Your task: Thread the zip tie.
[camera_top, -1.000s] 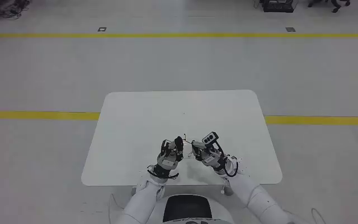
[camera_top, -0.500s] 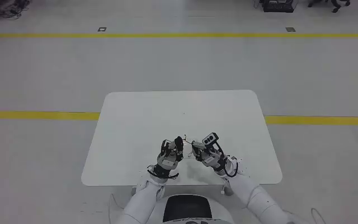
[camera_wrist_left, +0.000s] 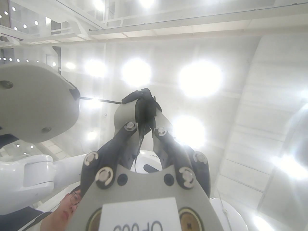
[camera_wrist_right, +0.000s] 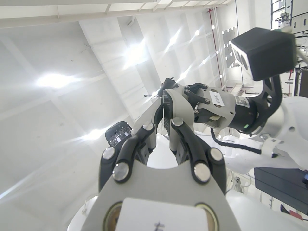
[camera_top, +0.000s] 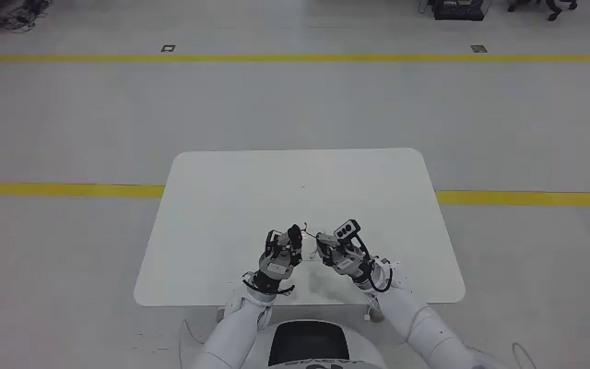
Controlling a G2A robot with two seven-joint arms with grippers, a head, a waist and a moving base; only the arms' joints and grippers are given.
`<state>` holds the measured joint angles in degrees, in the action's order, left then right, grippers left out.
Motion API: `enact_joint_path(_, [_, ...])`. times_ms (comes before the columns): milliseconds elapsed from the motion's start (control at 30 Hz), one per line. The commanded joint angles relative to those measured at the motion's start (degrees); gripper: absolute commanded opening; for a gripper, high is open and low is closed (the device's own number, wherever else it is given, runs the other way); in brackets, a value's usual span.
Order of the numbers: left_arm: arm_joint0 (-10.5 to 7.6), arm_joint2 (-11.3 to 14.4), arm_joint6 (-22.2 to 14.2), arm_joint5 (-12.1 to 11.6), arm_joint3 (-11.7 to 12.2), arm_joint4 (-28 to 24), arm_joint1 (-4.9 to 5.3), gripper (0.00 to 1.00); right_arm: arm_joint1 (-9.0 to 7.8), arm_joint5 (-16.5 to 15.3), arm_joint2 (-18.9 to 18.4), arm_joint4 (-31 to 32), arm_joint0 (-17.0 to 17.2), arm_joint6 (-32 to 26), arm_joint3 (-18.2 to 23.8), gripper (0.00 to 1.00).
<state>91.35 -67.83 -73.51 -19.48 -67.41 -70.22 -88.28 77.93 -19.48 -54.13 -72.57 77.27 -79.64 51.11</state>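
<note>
The black zip tie [camera_wrist_left: 103, 100] is held up in the air, over the 6 o'clock edge of the white counter [camera_top: 277, 184]. It is pinched by the left fingers [camera_wrist_left: 144, 98], which are pressed together. The right fingers [camera_wrist_right: 164, 102], close by at 3 o'clock, are squeezed on it too.

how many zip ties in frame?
1: a black zip tie between the left gripper and right gripper, both shut on it, above the near edge of the table. Others could be hidden.

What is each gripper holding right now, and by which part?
A thin black plastic zip tie: the left gripper pinches one end; the right gripper apparently pinches the strap near the other.
</note>
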Motion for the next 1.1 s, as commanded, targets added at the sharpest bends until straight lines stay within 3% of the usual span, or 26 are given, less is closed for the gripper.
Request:
enact_joint_path(0, [0.0,0.0,0.0,0.0,0.0,0.0,0.0,0.0,0.02,0.0,0.0,0.0,0.0,0.0,-0.1,0.0])
enact_joint_path(1067, [0.0,0.0,0.0,0.0,0.0,0.0,0.0,0.0,0.17,0.0,-0.5,0.2,0.2,0.0,-1.5,0.0])
